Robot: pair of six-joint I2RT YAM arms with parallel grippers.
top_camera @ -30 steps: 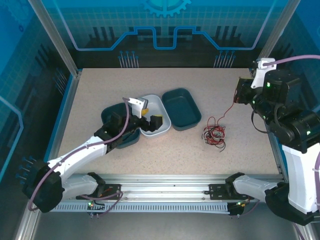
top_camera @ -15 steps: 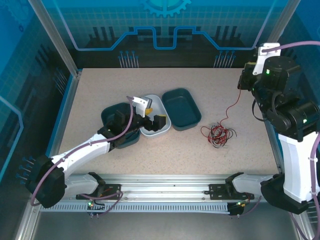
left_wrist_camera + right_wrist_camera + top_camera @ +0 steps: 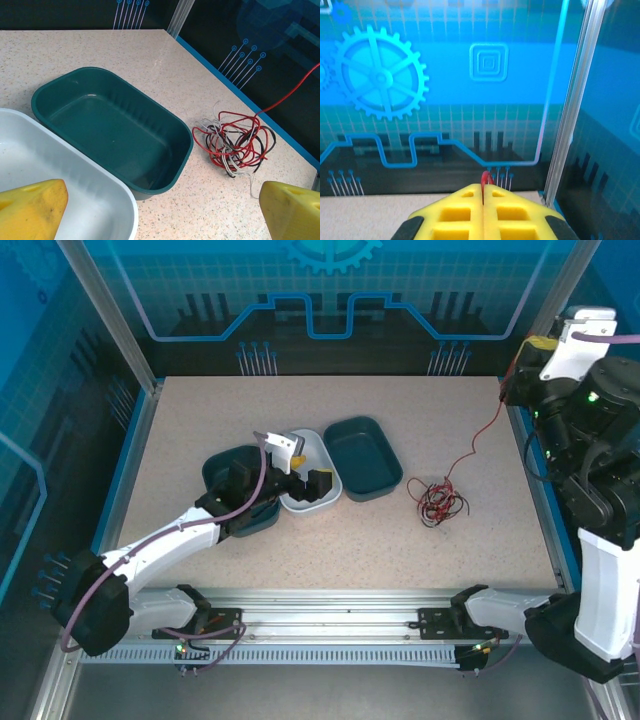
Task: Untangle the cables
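- Right arm is raised high at the far right corner of the enclosure. The right gripper (image 3: 512, 388) is clamped tight, its yellow pads pressed flat together on a single thin red strand (image 3: 482, 445).
- From the right wrist view, the right gripper (image 3: 483, 194) shows no gap between its pads. The red strand (image 3: 485, 177) pokes out as a tiny loop just above the seam.
- The red strand slopes down and to the left from the pinch, lifted clear of the table, with a few kinks. Its lower end goes into the heap.
- The heap is a tangle of thin red, black and whitish cables (image 3: 438, 502), lying on the speckled beige tabletop (image 3: 200, 410) in the right half.
- It sits near the dark teal oval plastic tub (image 3: 372, 445), on the tub's right side and apart from it.
- From the left wrist view, the cables (image 3: 234, 145) are a loose knot of overlapping loops. Red is on top, with black and whitish threaded through and one whitish end trailing towards the camera.
- The teal tub (image 3: 115, 127) has nothing in it.
- The left gripper (image 3: 303, 475) is spread wide with nothing between its yellow pads (image 3: 31, 209). It hangs over the near end of a white oval plastic tub (image 3: 312, 448).
- The white tub (image 3: 75, 180) lies rim to rim against the teal one.
- A second dark teal tub (image 3: 220, 466) sits on the white tub's left, partly under the left arm.
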